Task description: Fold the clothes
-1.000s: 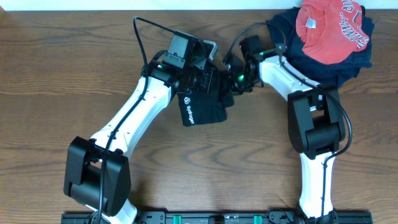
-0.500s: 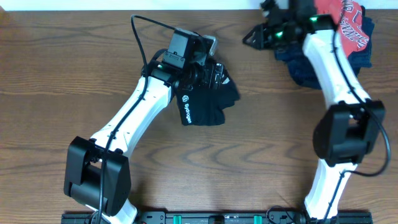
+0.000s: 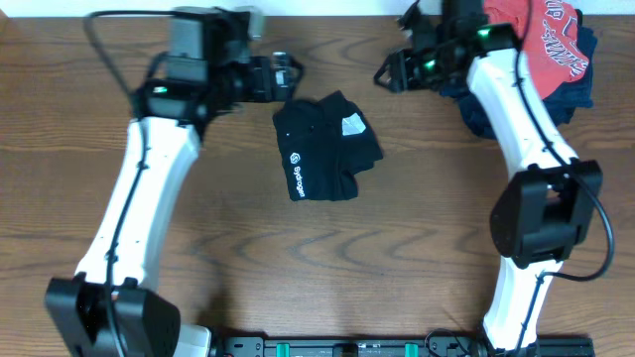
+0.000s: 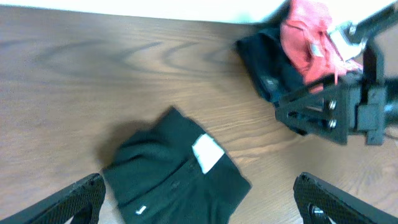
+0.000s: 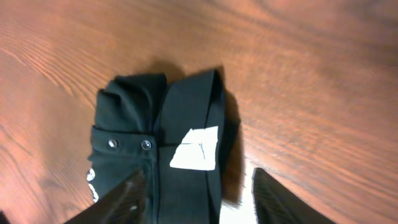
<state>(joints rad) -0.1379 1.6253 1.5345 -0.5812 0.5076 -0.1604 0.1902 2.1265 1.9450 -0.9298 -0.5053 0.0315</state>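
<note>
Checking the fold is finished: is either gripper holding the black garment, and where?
Nothing is held: left gripper and right gripper are open, off the black garment.

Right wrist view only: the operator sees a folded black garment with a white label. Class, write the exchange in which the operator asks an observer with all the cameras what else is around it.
Operator: What else is out there besides this garment?
Observer: A red shirt lies on top of a navy garment at the top right of the overhead view, apart from the black garment.
Operator: Where is the left gripper?
Observer: The left gripper is open and empty, off the black garment, up and to the left of it in the overhead view.
</note>
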